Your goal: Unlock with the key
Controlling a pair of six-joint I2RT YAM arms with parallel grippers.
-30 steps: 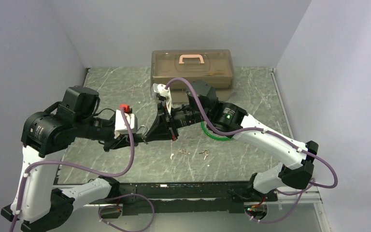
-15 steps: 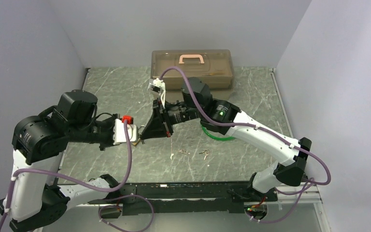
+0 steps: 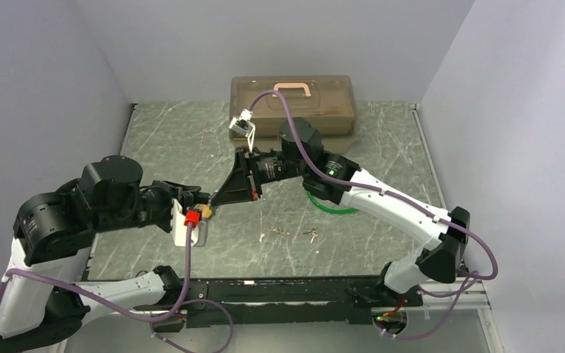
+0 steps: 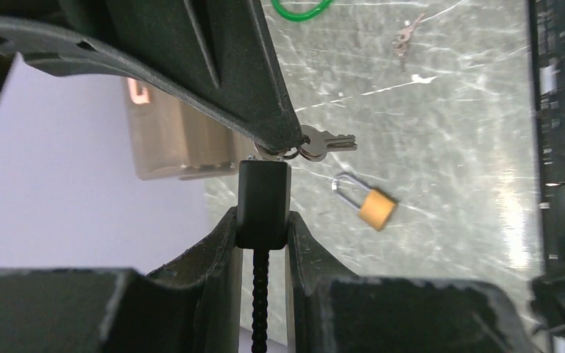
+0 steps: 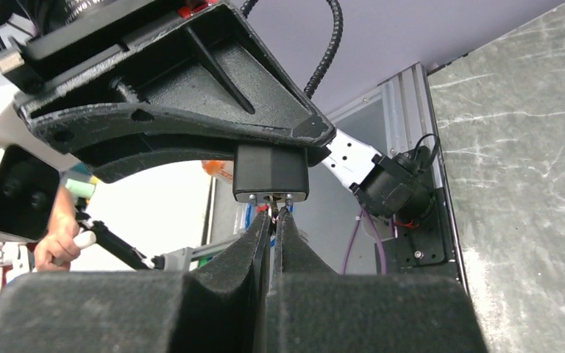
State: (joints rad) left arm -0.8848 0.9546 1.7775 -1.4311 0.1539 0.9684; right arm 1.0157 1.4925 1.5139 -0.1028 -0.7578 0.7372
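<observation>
Over marbled table point(image 3: 191, 140), right gripper point(image 5: 274, 218) tight, seemingly around key point(image 5: 273, 203).

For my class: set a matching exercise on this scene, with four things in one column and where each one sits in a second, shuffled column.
Things
1. black lock
2. brass padlock
3. key
4. lidded box

Places
A. at the far edge of the table
B. pinched in the right tool
C. lying loose on the table
D. clamped in the left tool

Pairs: 1-D, 2-C, 3-B, 4-A
</observation>
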